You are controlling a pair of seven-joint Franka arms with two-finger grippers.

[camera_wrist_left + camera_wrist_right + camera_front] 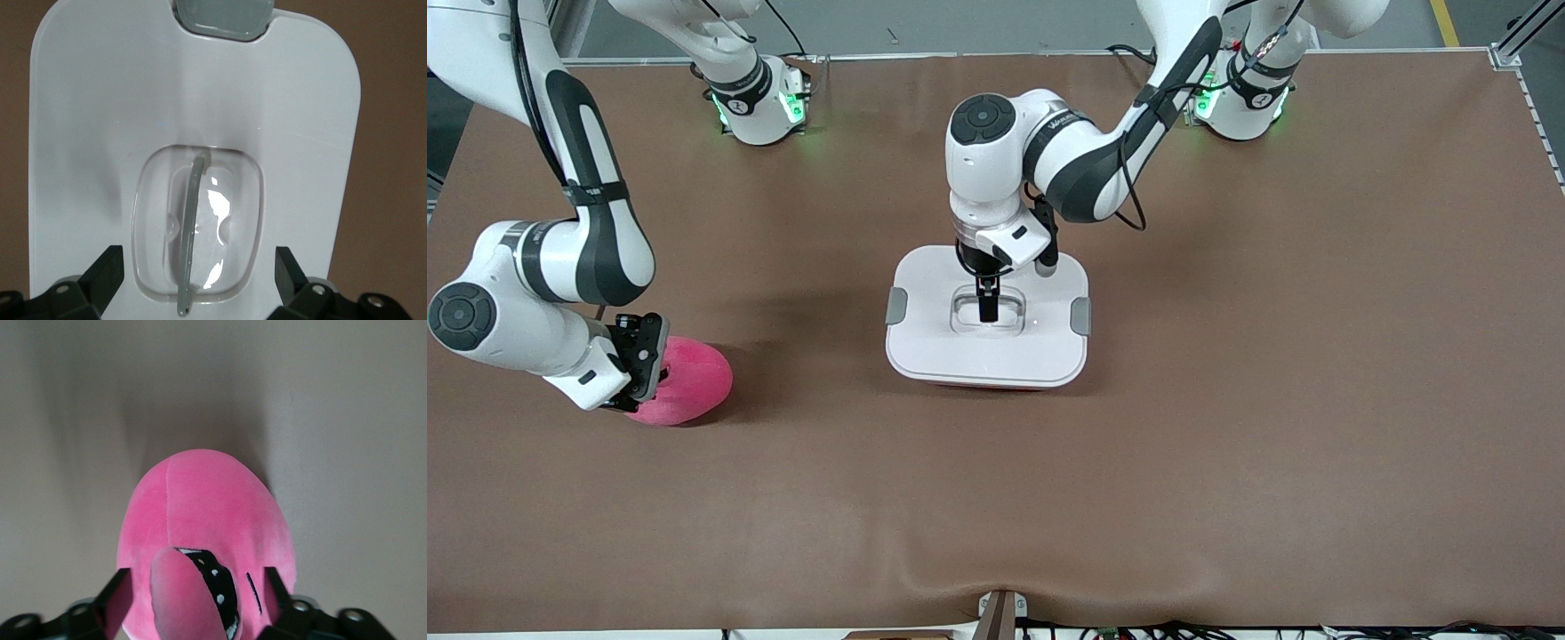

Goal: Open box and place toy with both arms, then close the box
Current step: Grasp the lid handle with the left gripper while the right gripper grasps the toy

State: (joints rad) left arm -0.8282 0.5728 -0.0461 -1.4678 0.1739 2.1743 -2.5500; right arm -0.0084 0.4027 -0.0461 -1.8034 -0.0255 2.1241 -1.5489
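The right gripper [197, 587] sits fingers spread either side of the pink plush toy [200, 520] at its end of the table, not yet squeezing, while the left gripper [199, 267], wide open, straddles the recessed handle [190, 233] on the box's white lid [987, 351] mid-table.

Front cam is sitting high across the table [1227, 462], looking down at both robot bases at 12 o'clock. Left wrist cam is looking straight down, close, onto the box [100, 133] lid; front cam is sharing that box [925, 347] at center. Right wrist cam is sitting close over the toy [200, 520]; front cam is sharing that toy [694, 382] at 9 o'clock.
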